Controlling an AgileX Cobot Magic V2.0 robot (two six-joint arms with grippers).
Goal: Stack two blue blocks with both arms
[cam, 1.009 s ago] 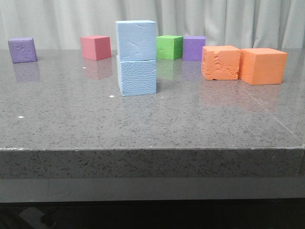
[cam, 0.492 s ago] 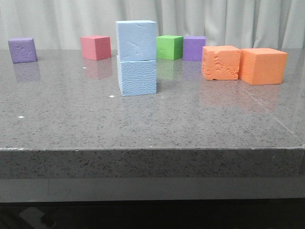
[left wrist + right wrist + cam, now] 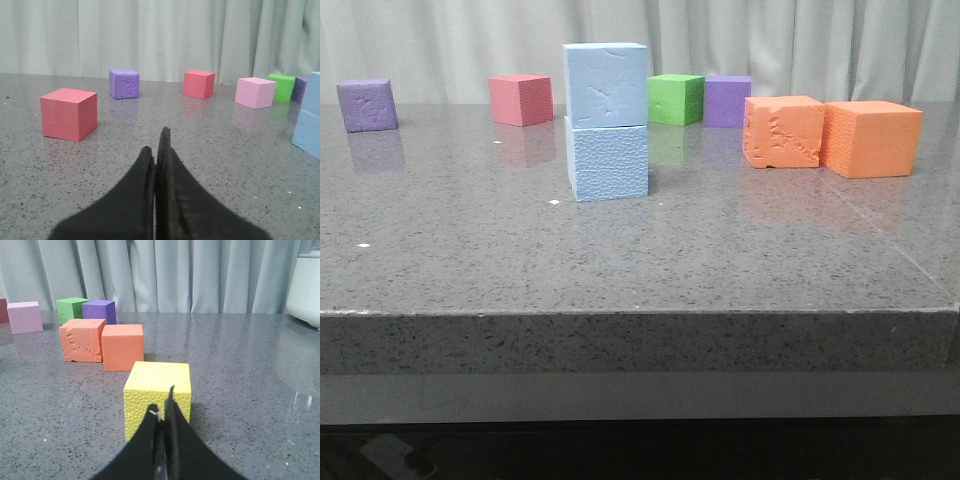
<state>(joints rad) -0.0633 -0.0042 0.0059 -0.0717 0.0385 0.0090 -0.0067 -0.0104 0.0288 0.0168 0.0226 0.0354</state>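
Two pale blue blocks stand stacked near the table's middle: the upper blue block (image 3: 606, 85) rests squarely on the lower blue block (image 3: 608, 160). The stack's edge (image 3: 310, 122) shows at the side of the left wrist view. No gripper appears in the front view. My left gripper (image 3: 156, 142) is shut with nothing in it, low over bare table. My right gripper (image 3: 162, 402) is shut and empty too, just in front of a yellow cube (image 3: 159, 397).
Two orange cubes (image 3: 832, 135) sit right of the stack; green (image 3: 676, 99), purple (image 3: 727, 101) and red (image 3: 521, 99) cubes stand behind it, another purple cube (image 3: 367, 105) far left. A red cube (image 3: 68, 114) and a pink cube (image 3: 255, 92) lie ahead of the left gripper.
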